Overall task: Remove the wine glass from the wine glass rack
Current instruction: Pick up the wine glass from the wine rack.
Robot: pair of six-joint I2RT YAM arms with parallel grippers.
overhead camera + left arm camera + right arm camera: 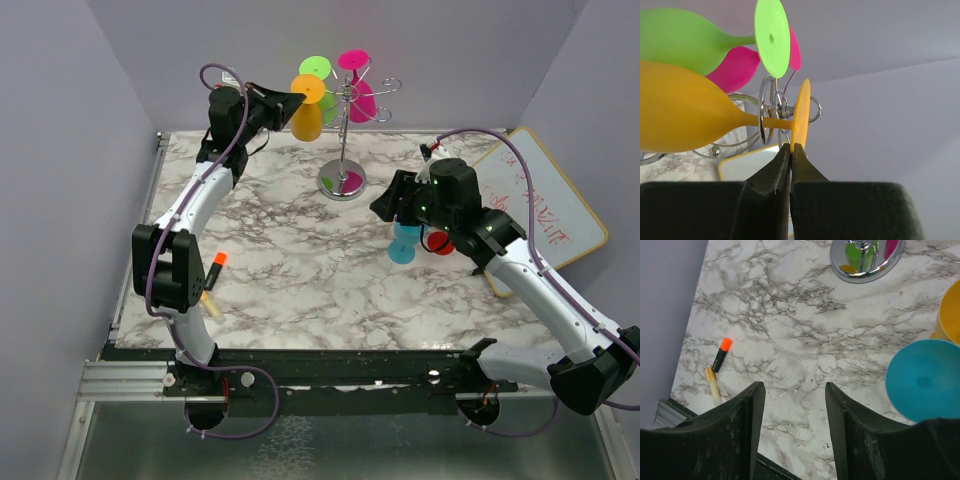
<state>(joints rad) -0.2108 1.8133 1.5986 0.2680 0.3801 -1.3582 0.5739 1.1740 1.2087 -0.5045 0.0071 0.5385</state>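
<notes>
The wine glass rack (343, 140) is seen standing upright at the back middle of the marble table (290, 270), its round shiny base (342, 184) resting on the tabletop. Three wine glasses are hung from its scroll arms by their stems, bowls down. The orange wine glass (307, 112) is carried on the left side, the green wine glass (319, 72) behind it, and the pink wine glass (359, 88) to the right.

The left gripper (791, 148) is raised to the top of the rack. Its jaws are closed on the thin rim of the orange glass's foot. In the left wrist view its tips are placed right at the lower edge of the orange glass's flat foot (801, 112). The stem of that glass is seen running through a wire loop (765, 116) of the rack.

The right gripper (793, 387) is held high over the table, right of the rack base. Its jaws are spread, and only bare marble is seen between them. A blue wine glass (924, 380) is stood on the table just beside its right finger. A red object (440, 243) is partly hidden under that arm.

An orange-capped marker (721, 354) and a pale yellow pen (713, 385) are laid near the table's left edge. A whiteboard (550, 205) is propped off the right edge.
</notes>
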